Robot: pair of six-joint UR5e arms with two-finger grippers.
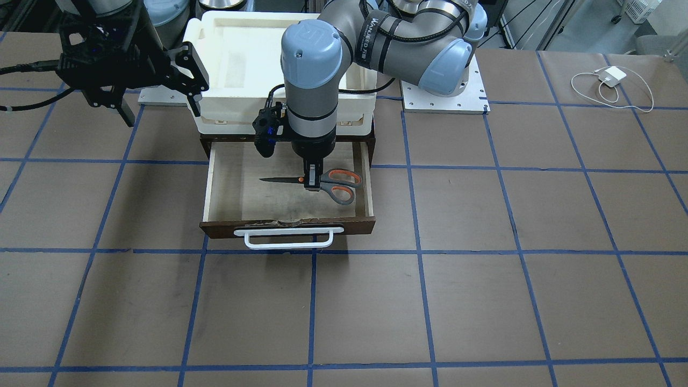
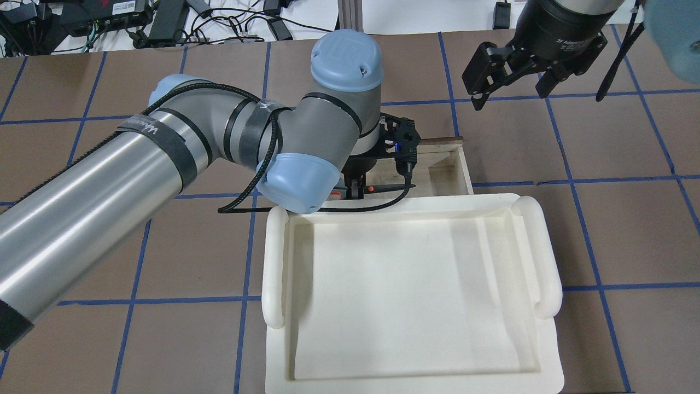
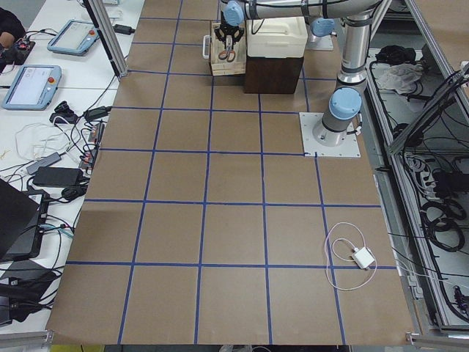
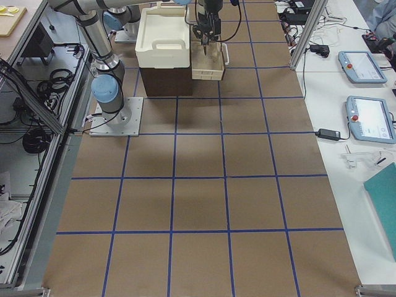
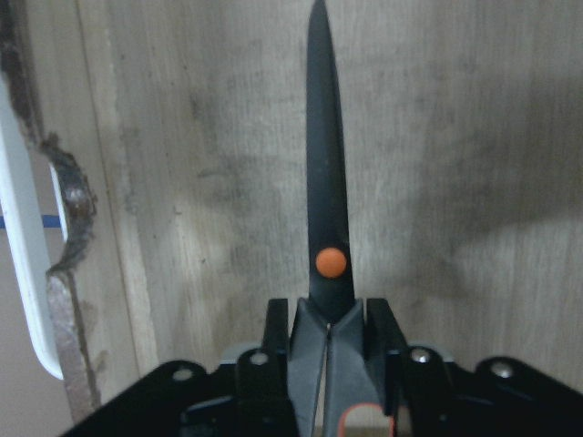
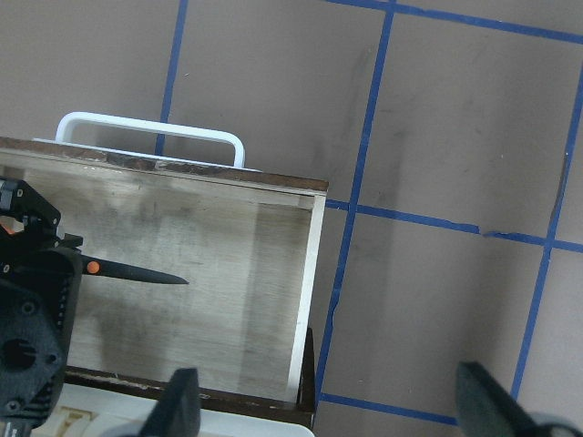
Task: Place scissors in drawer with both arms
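The drawer (image 1: 207, 188) stands pulled open, its white bar handle (image 1: 293, 240) toward the table's middle. My left gripper (image 1: 312, 181) reaches straight down into it and is shut on the scissors (image 1: 336, 185) just behind the orange pivot. The blades lie level, low over the plywood floor. The left wrist view shows the blade (image 5: 326, 182) pointing away between the shut fingers (image 5: 278, 337). My right gripper (image 1: 161, 114) hangs open and empty above the table beside the drawer. It also shows in the overhead view (image 2: 508, 98) and the right wrist view (image 6: 337, 410).
A cream plastic tray (image 2: 547, 262) sits on top of the dark cabinet behind the open drawer. A white charger with cable (image 1: 613, 75) lies at the table's far corner. The left arm's base plate (image 1: 446, 102) is beside the tray.
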